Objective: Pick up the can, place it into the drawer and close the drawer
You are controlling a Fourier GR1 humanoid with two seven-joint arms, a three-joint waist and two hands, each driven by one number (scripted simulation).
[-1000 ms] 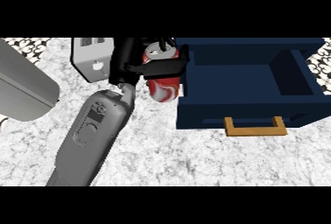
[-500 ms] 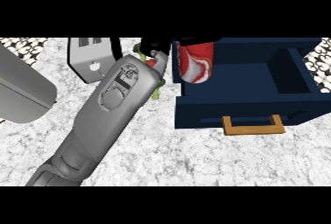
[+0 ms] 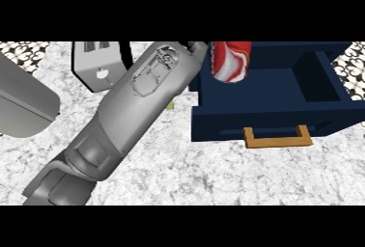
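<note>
The can (image 3: 230,61), red and white, hangs over the open drawer (image 3: 285,103), its top cut off by the view's upper edge. A grey forearm (image 3: 121,120) rises steeply from the lower left toward it; only a dark sliver of the hand (image 3: 199,47) shows just left of the can, and whether its fingers are curled or spread cannot be told. The navy drawer, with its tan handle (image 3: 278,137), lies right of the hand. A grey toaster (image 3: 100,67) stands to the hand's left on the marbled counter (image 3: 235,173).
</note>
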